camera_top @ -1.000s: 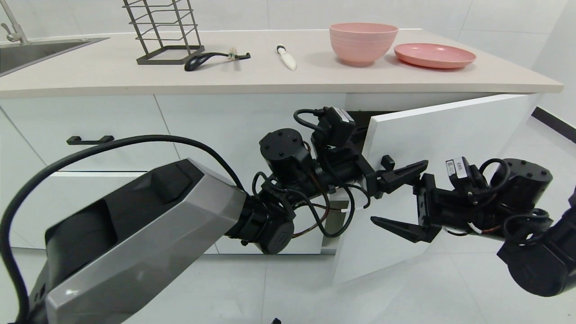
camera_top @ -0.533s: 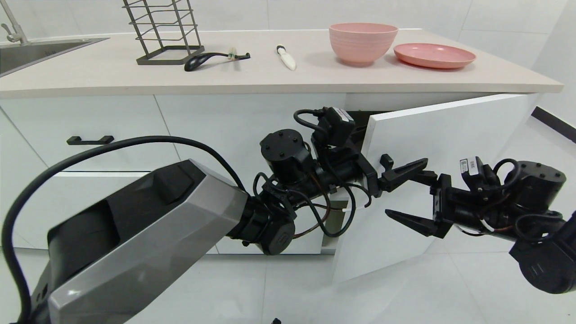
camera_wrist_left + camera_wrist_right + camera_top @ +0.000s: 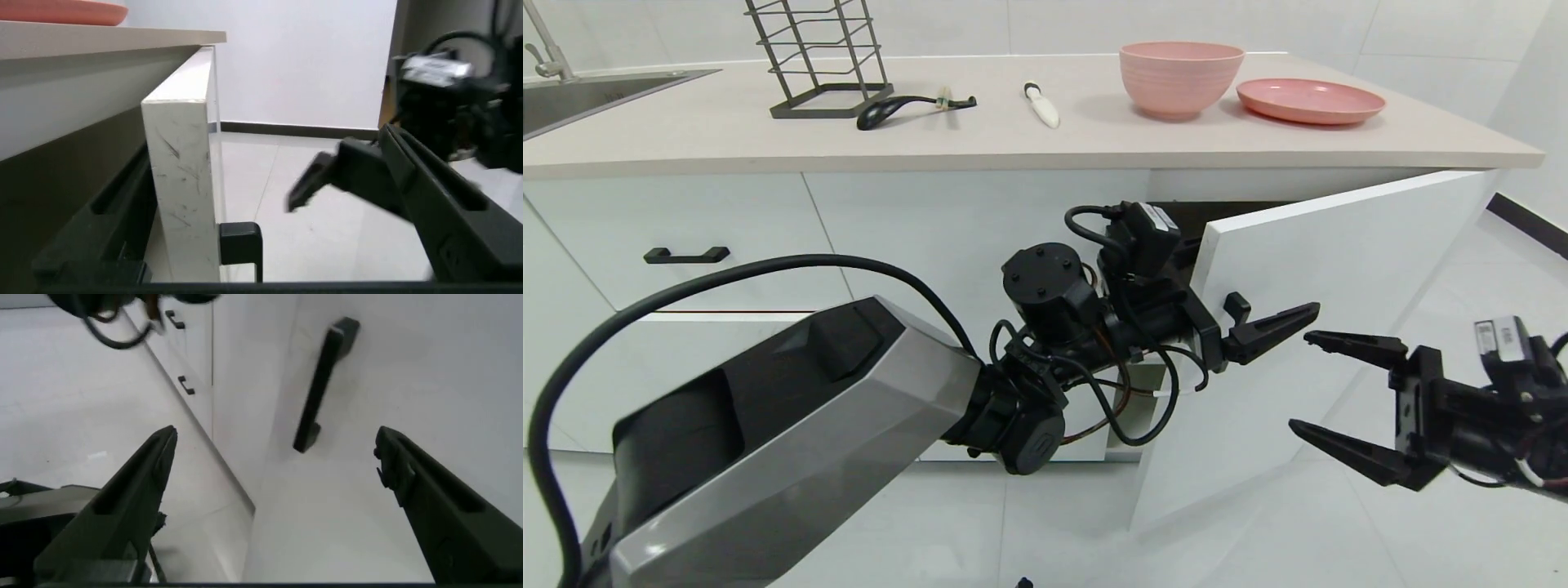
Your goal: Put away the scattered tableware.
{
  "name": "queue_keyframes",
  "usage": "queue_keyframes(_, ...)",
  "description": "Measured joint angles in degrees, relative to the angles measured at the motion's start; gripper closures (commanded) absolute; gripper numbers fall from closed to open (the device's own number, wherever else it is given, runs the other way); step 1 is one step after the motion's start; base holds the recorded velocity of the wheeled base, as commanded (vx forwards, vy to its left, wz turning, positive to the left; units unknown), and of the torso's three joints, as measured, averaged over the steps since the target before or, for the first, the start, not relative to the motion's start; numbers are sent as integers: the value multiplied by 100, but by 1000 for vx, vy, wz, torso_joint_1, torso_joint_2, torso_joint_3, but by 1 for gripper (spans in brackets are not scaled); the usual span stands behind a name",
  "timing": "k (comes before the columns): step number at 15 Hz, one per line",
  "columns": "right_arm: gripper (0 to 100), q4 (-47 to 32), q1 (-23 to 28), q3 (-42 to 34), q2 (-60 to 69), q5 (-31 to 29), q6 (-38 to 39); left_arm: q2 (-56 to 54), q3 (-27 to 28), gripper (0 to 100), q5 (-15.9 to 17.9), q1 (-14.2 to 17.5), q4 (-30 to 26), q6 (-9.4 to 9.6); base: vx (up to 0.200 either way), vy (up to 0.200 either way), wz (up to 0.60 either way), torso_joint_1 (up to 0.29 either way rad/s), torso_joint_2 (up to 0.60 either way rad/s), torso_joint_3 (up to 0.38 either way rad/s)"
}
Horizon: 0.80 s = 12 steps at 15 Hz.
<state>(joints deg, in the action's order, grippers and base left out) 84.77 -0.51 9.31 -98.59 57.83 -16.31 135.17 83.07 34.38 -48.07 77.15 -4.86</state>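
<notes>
Straddles the cabinet door (image 3: 1347,269) edge with left gripper (image 3: 1282,314) spread — holds right gripper (image 3: 1303,380) splayed at five o'clock.

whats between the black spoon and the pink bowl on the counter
In the head view, one small white utensil lies between the black spoon and the pink bowl, apart from both.

Half-open cabinet door (image 3: 1339,269) across the cupboard opening (image 3: 1225,208); open floor (image 3: 1258,555) beside

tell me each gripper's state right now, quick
Left gripper: open, fingers astride the door edge, not clamping it.
Right gripper: open, empty, facing the door.
</notes>
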Motion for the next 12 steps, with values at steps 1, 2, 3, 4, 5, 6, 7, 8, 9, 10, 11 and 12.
queue_keyframes(1, 0, -6, 5, -215, 297, -2, -9, 4, -13, 0, 0, -13, 20, 0, 0, 0, 0, 0, 0, 0)
queue_keyframes(2, 0, -12, -11, -447, 669, 0, -18, 15, -22, 0, -11, -28, 33, 2, 0, 0, 0, 0, 0, 0)
queue_keyframes(3, 0, -26, -102, -625, 1052, -5, -22, 33, -22, 0, -13, -39, 44, 7, 0, 0, 0, 0, 0, 0)
queue_keyframes(4, 0, -41, -286, -741, 1402, -17, -22, 52, -22, 0, -22, -68, 52, 5, 0, 0, 0, 0, 0, 0)
queue_keyframes(5, 0, -61, -486, -811, 1749, -38, -24, 83, -21, 0, -22, -107, 68, 7, 0, 0, 0, 0, 0, 0)
queue_keyframes(6, 0, -80, -642, -839, 2083, -79, -27, 113, -21, 0, -20, -146, 74, 7, 0, 0, 0, 0, 0, 0)
queue_keyframes(7, 0, -100, -673, -791, 2315, -180, -29, 140, -22, 0, -17, -182, 104, 7, 0, 0, 0, 0, 0, 0)
queue_keyframes(8, 0, -110, -635, -631, 2538, -328, -27, 168, -27, 0, -24, -210, 132, 7, 0, 0, 0, 0, 0, 0)
queue_keyframes(9, 0, -122, -605, -422, 2737, -411, -24, 204, -33, 0, -83, -223, 162, 5, 0, 0, 0, 0, 0, 0)
queue_keyframes(10, 0, -140, -579, -240, 2901, -455, -20, 243, -38, 0, -132, -232, 217, 5, 0, 0, 0, 0, 0, 0)
queue_keyframes(11, 0, -149, -563, -108, 3020, -529, -16, 278, -40, 0, -143, -243, 249, 7, 0, 0, 0, 0, 0, 0)
queue_keyframes(12, 0, -154, -549, -4, 3100, -673, -9, 308, -44, 0, -148, -254, 260, 7, 0, 0, 0, 0, 0, 0)
